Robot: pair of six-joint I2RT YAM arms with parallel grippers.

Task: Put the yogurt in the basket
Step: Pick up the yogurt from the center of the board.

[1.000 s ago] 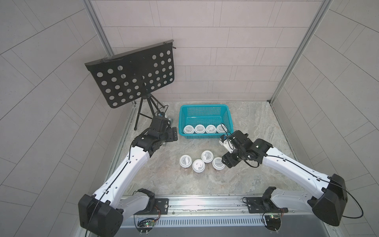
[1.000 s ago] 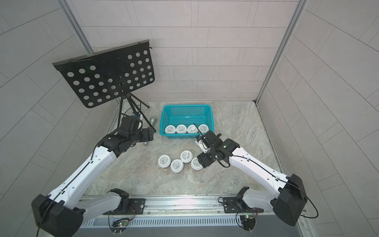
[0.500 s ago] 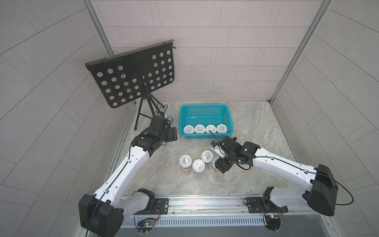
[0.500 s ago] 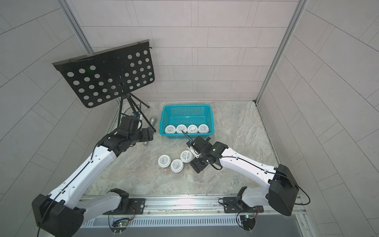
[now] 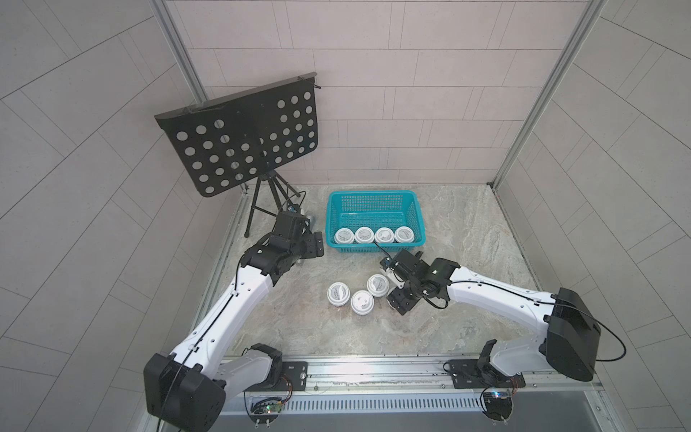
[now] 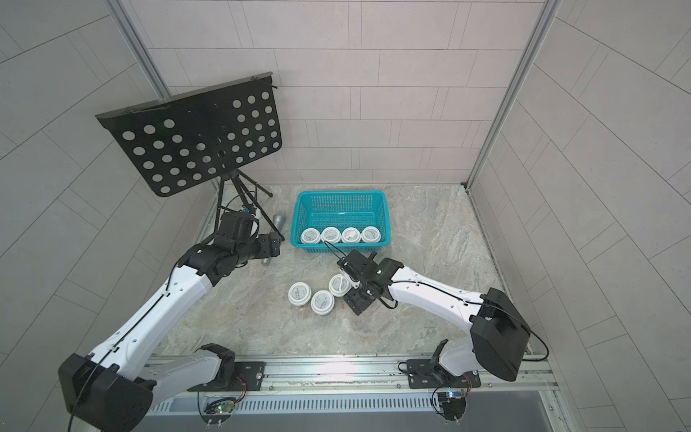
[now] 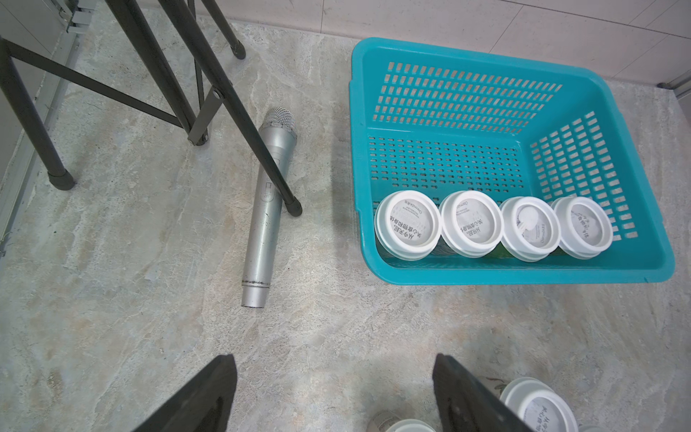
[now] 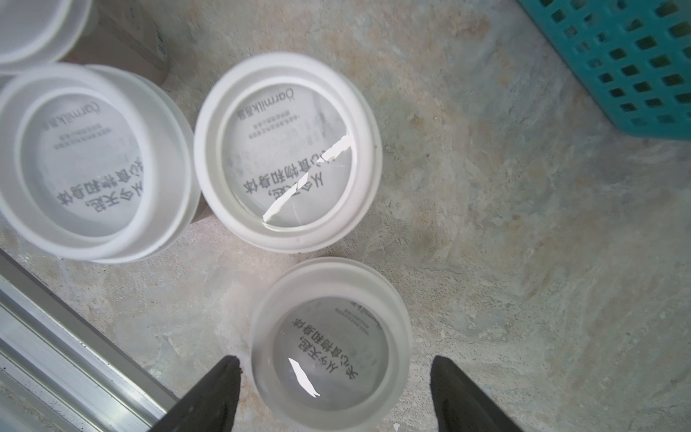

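Observation:
The teal basket [image 5: 372, 193] stands at the back with several yogurt cups [image 5: 374, 235] in a row along its near wall; the left wrist view shows that row too [image 7: 471, 228]. Three more yogurt cups [image 5: 362, 302] stand on the table in front. A further cup [image 8: 331, 344] stands upright between the fingers of my right gripper [image 8: 334, 361], which is open with a gap on each side; in both top views the gripper [image 5: 396, 299] covers it. My left gripper [image 7: 334, 359] is open with nothing in it, left of the basket [image 6: 271, 245].
A silver microphone [image 7: 267, 202] lies on the table left of the basket, under a leg of the black music stand [image 5: 243, 142]. A metal rail [image 8: 56, 355] runs along the table's front edge. Tiled walls close in three sides.
My right arm has swung left from beside the basket and come down over the rightmost loose cup, which now sits between its fingers. The left arm has not moved.

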